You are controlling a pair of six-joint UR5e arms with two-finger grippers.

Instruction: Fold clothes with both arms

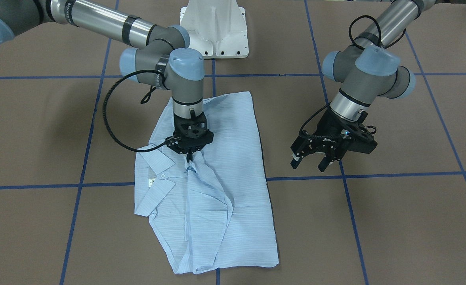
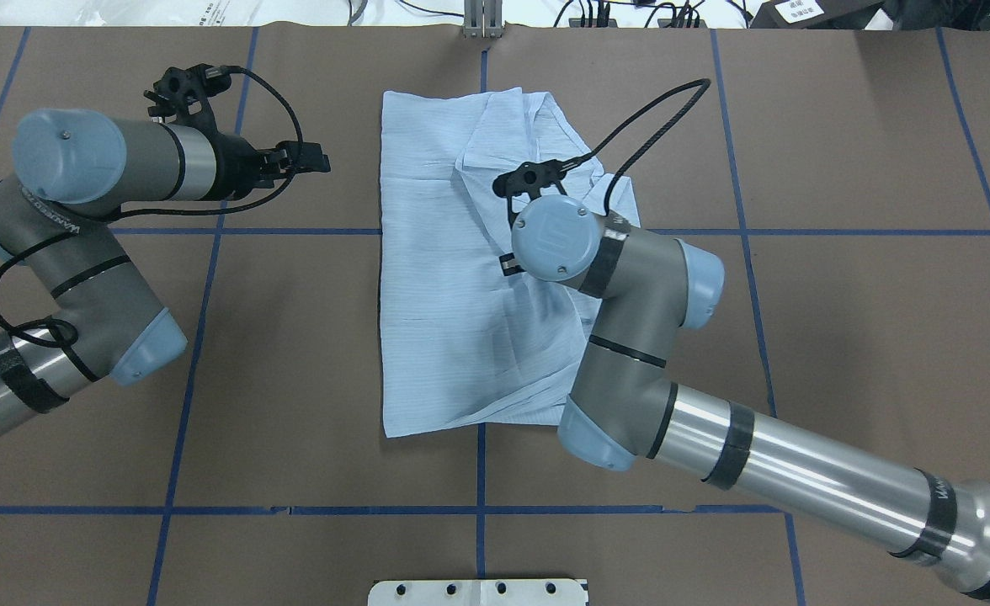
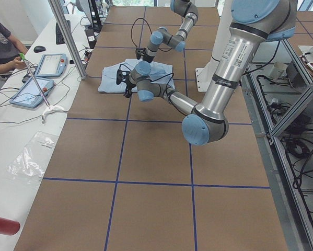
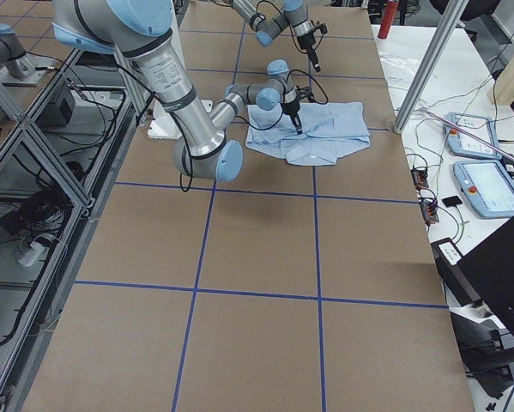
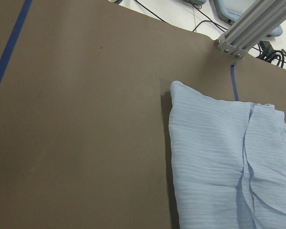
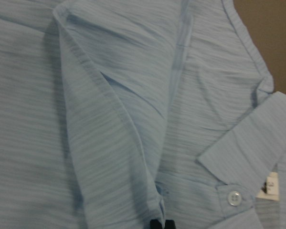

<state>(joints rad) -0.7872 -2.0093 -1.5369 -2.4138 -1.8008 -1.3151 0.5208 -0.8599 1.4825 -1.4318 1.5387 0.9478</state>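
Overhead exterior and front-facing views agreed: the light blue shirt (image 1: 237, 166) lay flat in the middle of the desk (image 1: 395, 221), already narrowed lengthwise, its collar (image 1: 155, 174) toward the robot's right. The right tool (image 1: 189, 157) stood upright over it near the collar, tips pinched together on a raised ridge of fabric. The left tool (image 1: 309, 164) hung just beside the shirt's long edge, clear of it, jaws apart and holding nothing. The step in hand looked like gathering a front panel for a fold. The next move would probably call for the right tool alone to draw the panel over and let go, while the left stayed open and aside.

shirt (image 1: 233, 186): light blue, striped, partly folded | right gripper (image 1: 189, 157): pinching it | left gripper (image 1: 311, 163): jaws apart, alongside
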